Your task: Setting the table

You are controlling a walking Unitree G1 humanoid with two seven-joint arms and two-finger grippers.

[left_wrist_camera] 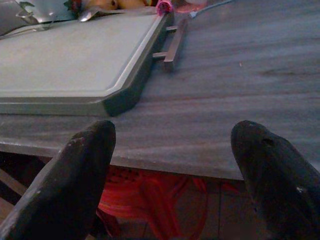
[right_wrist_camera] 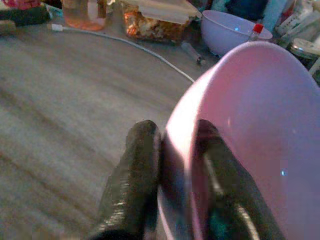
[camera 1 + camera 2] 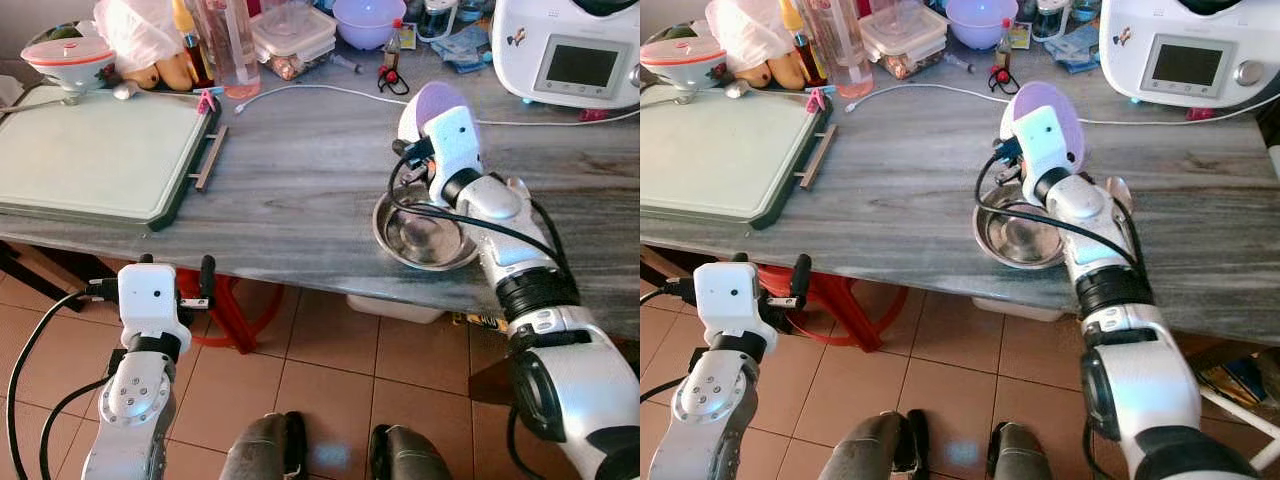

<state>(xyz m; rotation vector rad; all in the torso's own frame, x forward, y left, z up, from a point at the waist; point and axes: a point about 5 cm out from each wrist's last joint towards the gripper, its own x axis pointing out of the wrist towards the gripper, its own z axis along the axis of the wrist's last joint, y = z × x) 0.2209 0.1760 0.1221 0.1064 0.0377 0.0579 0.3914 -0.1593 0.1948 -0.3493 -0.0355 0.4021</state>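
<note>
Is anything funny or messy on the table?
Nothing is spilled or broken. One odd thing: the metal bowl sits right at the table's near edge, so a bump might knock it off. The right hand pinches the rim of a purple bowl, holding it tilted on its side.

Silver jointed arms, white wrist blocks, looping black cables, black-fingered left hand point(image 3: 176, 272)

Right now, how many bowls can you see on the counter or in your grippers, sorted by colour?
Lilac plastic bowls: 2, one pinched at its rim by the right gripper, one at the back of the counter.
Steel bowls: 1, the steel bowl near the front edge, under the right arm.
White patterned bowls: 1, the lidded bowl at the back left.
Total: 4 bowls.
The left gripper holds none.
</note>
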